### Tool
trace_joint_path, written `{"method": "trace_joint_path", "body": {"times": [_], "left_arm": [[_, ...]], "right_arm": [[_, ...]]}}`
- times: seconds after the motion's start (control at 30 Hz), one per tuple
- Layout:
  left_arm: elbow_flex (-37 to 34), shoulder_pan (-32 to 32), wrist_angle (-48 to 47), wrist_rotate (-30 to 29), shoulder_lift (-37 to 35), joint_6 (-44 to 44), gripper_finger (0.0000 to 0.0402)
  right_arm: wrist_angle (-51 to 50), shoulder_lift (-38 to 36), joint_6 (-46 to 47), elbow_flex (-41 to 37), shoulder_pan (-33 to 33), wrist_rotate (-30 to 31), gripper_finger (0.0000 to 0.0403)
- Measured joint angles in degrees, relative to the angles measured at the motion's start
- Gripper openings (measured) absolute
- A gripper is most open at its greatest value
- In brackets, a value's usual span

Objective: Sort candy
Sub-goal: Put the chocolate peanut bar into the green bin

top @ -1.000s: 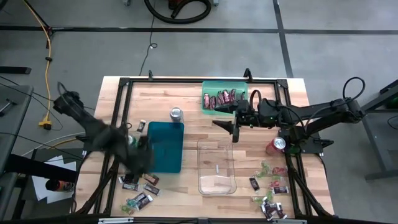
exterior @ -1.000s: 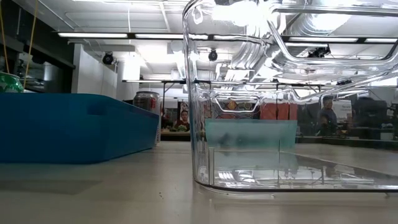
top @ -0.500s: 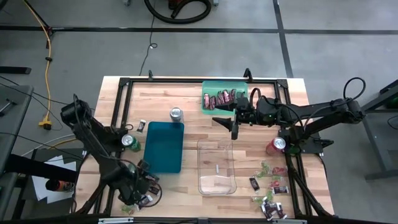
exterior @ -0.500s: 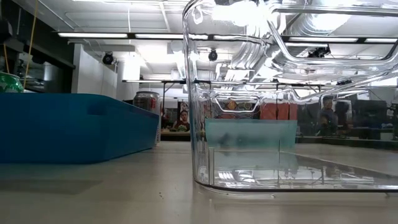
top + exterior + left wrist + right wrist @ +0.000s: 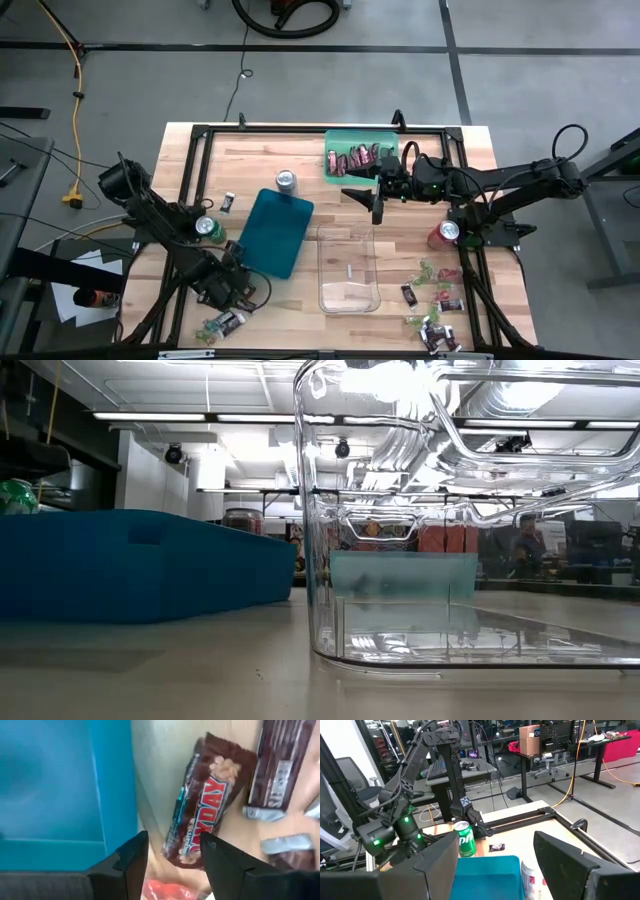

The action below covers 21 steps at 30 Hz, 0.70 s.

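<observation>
Red bars (image 5: 352,160) fill the green tray (image 5: 361,137); the clear bin (image 5: 348,270) looks empty. The blue bin (image 5: 274,232) has been skewed. Left gripper (image 5: 172,851) gapes over a brown bar (image 5: 205,820); right gripper (image 5: 377,208) is wide, empty.

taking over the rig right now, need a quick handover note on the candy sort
Left pincer: open, empty, low over a brown candy bar beside the blue bin, among the loose candy near the table's front left corner.
Right pincer: open, empty, hanging between the green tray and the clear bin.
Done: dark red bars lie in the green tray.
Left: the front left pile and the scattered candy at front right; the clear bin looks nearly empty, and the blue bin's contents cannot be told.
</observation>
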Motion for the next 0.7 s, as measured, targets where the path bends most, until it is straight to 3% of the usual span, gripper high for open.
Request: {"method": "trace_joint_path", "body": {"times": [0.13, 0.53, 0.63, 0.7], "left_arm": [[0.1, -0.7, 1.6, 2.9, -0.1, 1.7, 0.0166], [-5.1, -1.7, 9.6, 1.4, 0.2, 6.4, 0.0162], [-5.0, -1.7, 10.0, 3.4, 0.2, 6.4, 0.0134], [-3.9, -1.7, 9.5, 5.6, 0.1, 5.7, 0.0091]], "right_arm": [[0.0, 0.0, -0.1, 0.0, 0.0, 0.0, 0.0252], [-0.2, 0.0, 1.3, 0.0, 0.0, 0.0, 0.0252], [-0.5, 0.0, 1.4, 0.0, 0.0, 0.0, 0.0252], [-0.4, 0.0, 1.4, 0.0, 0.0, 0.0, 0.0252]]}}
